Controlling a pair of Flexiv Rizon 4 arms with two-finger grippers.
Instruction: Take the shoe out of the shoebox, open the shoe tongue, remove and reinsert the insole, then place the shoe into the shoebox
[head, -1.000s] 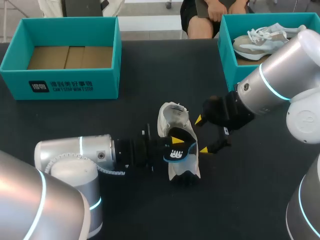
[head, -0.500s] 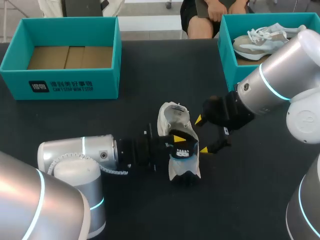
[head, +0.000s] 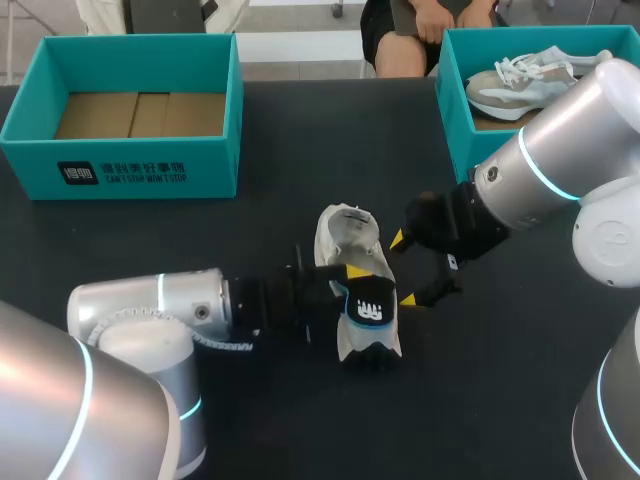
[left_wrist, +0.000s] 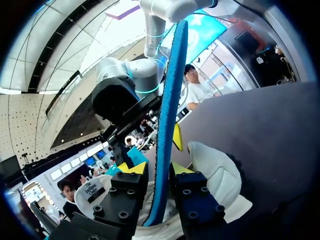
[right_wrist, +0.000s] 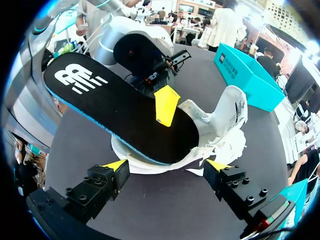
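Observation:
A white shoe (head: 345, 235) lies on the black table, between my two grippers. Its black insole (head: 372, 308) with a blue edge sticks out of the shoe's opening at a slant. My left gripper (head: 352, 283) reaches in from the left, its fingers slightly apart, with the insole (left_wrist: 167, 100) standing edge-on between them (left_wrist: 156, 169). One of its fingertips (right_wrist: 166, 105) rests over the insole (right_wrist: 115, 105). My right gripper (head: 404, 269) stands wide open just right of the shoe (right_wrist: 225, 120), holding nothing (right_wrist: 167, 165).
An empty teal shoebox (head: 140, 165) stands at the back left. A second teal box (head: 455, 120) at the back right holds another pale shoe (head: 520, 80). My right arm's bulky links hang over the table's right side.
My left gripper's fingers have parted around the insole, and the insole's free end has shifted a little to the right and down. The right arm has not moved.

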